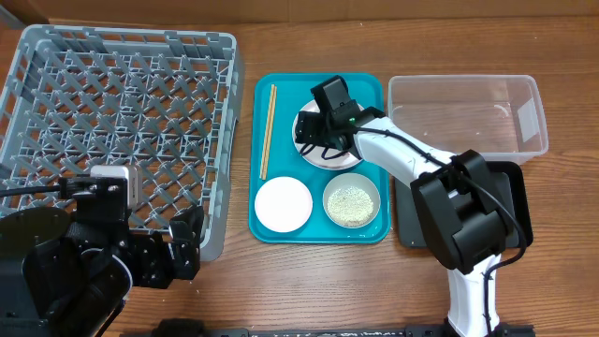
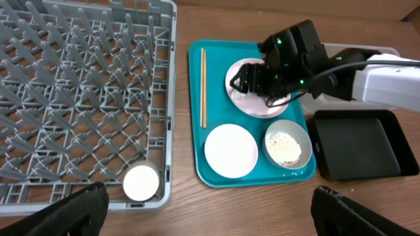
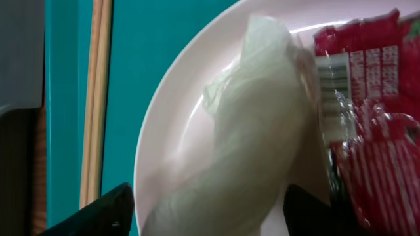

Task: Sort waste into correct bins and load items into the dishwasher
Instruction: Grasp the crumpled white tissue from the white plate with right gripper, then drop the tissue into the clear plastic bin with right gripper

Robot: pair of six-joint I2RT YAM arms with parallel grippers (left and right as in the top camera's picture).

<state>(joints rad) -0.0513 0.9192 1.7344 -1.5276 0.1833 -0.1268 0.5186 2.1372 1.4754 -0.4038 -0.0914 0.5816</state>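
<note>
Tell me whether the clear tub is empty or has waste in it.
Empty: the clear tub shows only the table through its bottom; nothing lies inside.

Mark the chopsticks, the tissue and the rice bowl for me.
chopsticks (image 1: pixel 268 131), overhead view, middle of the sticks.
tissue (image 3: pixel 256 131), right wrist view, centre of the wad.
rice bowl (image 1: pixel 326 201), overhead view, left rim.

A: Right arm (image 1: pixel 388 154): white shell links, bulky black joint housings (image 1: pixel 468 211), thin black cable (image 1: pixel 412 148) along the top.

B: Green light (image 2: pixel 278 42) on its black head (small, bright). Left arm (image 1: pixel 84 257): all black, pale grey block (image 1: pixel 114 178), dark lead (image 1: pixel 33 188). Its fingers (image 2: pixel 75 210) are matte black.
</note>
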